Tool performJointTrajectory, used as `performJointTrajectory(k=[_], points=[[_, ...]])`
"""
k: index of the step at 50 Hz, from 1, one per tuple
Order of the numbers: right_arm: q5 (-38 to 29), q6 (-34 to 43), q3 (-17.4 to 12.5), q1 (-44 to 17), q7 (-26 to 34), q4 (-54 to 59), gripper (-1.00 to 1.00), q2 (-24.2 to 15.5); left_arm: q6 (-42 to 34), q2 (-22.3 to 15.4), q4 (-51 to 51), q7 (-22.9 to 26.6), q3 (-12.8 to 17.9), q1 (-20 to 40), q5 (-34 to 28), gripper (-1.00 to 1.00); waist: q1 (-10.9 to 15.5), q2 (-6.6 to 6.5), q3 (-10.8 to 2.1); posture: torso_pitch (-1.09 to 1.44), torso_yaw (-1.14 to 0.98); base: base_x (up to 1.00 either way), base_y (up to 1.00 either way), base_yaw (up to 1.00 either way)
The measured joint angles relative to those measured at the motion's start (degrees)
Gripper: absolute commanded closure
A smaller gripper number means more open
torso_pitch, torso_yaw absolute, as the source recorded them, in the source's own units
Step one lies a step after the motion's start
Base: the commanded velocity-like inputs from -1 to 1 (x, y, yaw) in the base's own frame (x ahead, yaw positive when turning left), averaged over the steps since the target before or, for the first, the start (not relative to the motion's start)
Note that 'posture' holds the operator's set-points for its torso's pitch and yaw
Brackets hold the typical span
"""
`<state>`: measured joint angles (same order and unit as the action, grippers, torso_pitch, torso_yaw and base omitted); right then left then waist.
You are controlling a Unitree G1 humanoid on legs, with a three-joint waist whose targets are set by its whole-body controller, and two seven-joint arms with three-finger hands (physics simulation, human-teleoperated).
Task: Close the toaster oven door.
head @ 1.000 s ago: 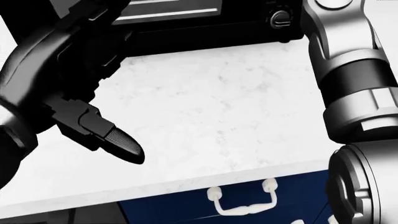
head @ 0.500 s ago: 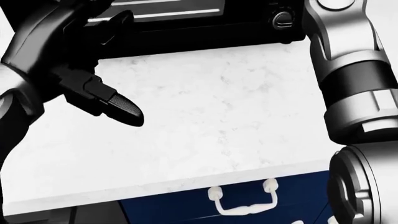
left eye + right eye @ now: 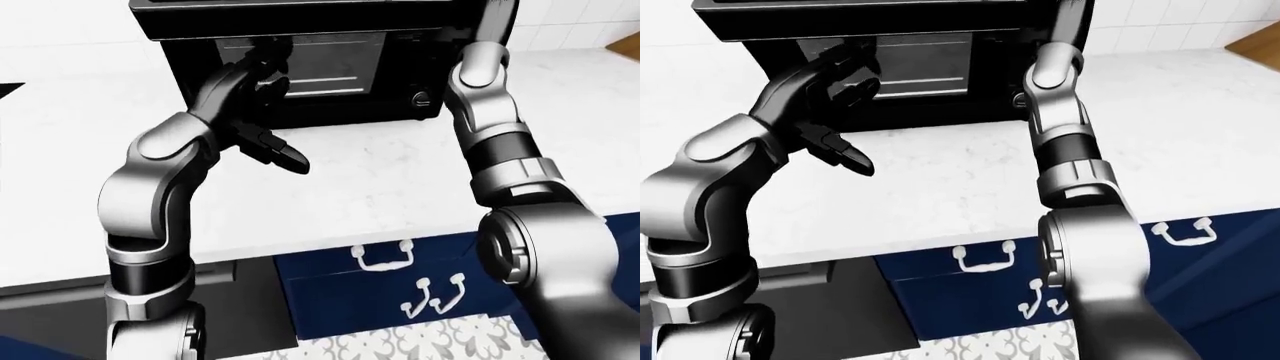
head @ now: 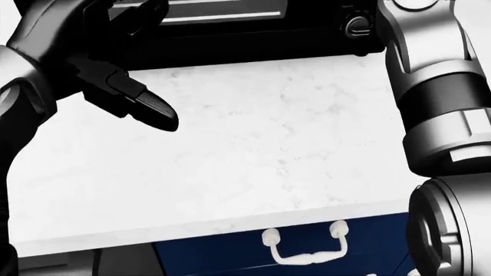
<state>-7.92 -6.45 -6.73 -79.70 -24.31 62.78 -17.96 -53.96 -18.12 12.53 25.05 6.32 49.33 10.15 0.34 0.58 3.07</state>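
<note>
at the top of the left-eye view, a black toaster oven stands on the white marbled counter, set toward the wall side. its glass door is on the side toward the camera, though whether it is open or fully seated cannot be told. 1 round knob sits at the lower right of its face. the left hand is raised in front of the left part of the oven, fingers spread and pointing up across its face, with 1 ribbed finger jutting down and right over the counter, clear of its surface. the right arm rises along the oven's right edge; the right hand is out of sight past the frame top, so its state cannot be told. below the counter edge, navy drawers carry white handles.
</note>
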Motion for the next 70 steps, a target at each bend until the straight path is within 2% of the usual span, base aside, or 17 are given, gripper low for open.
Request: performJointTrajectory(k=[16,39,54,70], points=[[-0.4,0.1,-0.3,0.7,-0.4,-0.2,-1.00,-0.1,2.5,-0.1,-5.3,0.4,-0.4,3.2,-1.2,-1.00,0.1,0.02,0.05,0.00,0.00,0.00,0.00,0.00],[-0.1,0.7,-0.2,2.1,0.1,-1.6,-1.00,0.2,6.6,-0.5,-19.3,0.6,-0.6,12.8,-2.7,-1.00,0.2,0.29,0.18,0.00,0.00,0.00,0.00,0.00],[0.0,1.0,-0.3,2.4,0.1,-1.8,-1.00,0.1,10.2,-0.5,-25.6,2.0,-1.0,15.5,-3.9,-1.00,0.3,0.30,0.10,0.00,0.00,0.00,0.00,0.00],[0.2,1.2,0.0,2.6,0.4,-2.5,-1.00,0.6,20.0,-0.5,-43.0,3.8,-1.7,22.4,-5.5,-1.00,0.4,0.76,0.42,0.00,0.00,0.00,0.00,0.00]])
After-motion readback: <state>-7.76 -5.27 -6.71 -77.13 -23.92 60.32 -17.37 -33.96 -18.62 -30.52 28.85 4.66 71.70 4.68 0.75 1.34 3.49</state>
